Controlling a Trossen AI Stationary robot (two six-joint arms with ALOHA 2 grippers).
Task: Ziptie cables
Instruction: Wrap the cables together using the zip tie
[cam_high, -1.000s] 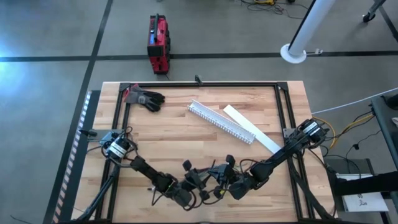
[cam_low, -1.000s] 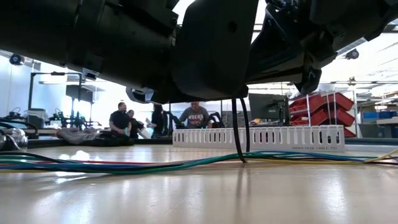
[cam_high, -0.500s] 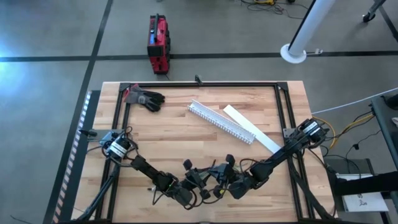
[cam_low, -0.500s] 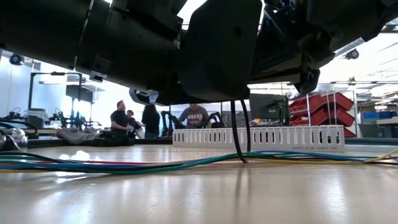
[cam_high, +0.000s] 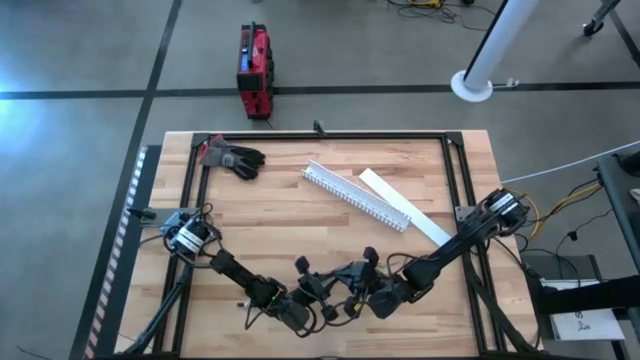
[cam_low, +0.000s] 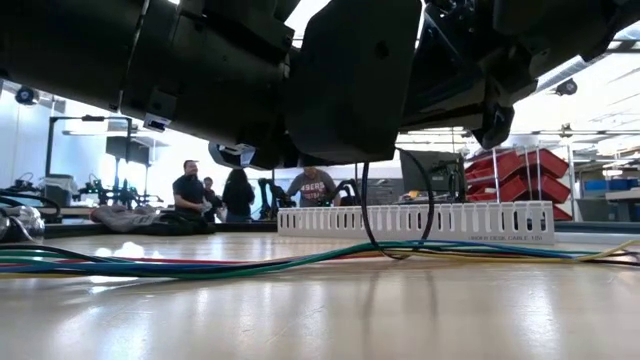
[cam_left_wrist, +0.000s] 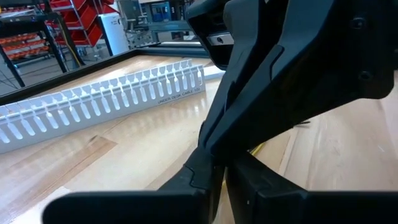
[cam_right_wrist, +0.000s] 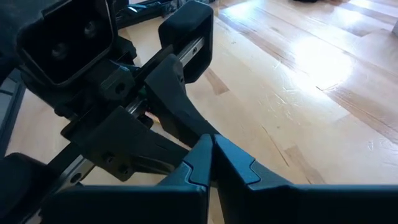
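The table (cam_high: 260, 200) carries the whole job, and both arms work low over its near edge, close together at the middle. The cables (cam_low: 200, 266) lie flat on the boards in a loose multicoloured run, passing beneath the 2 grippers.

1. Step in hand, as judged: closing the tie. A thin black strap (cam_low: 392, 220) hangs from the grippers in a loop, and its lowest point meets the cables. Whether the loop actually encircles the bundle cannot be told from here.
2. Left gripper (cam_left_wrist: 219, 174): fingers pressed together, tip to tip. Right gripper (cam_right_wrist: 210, 163): fingers likewise clenched. Each is probably pinching 1 end of the strap, but the held part is hidden in both wrist views.
3. Next move, as judged: feed the tail through the head and draw it tight. This calls for small, opposed motions, since the 2 wrists are almost touching.

Edges and room:
- The near table edge is just beside both grippers, so there is little margin on that side.
- The white slotted channel (cam_high: 355, 195) and its flat lid (cam_high: 405, 205) lie close together, toward the far side.
- The black glove (cam_high: 235, 157) sits near the far left corner, clear of the work.
- The open boards between the arms and the channel give the free room for pulling.
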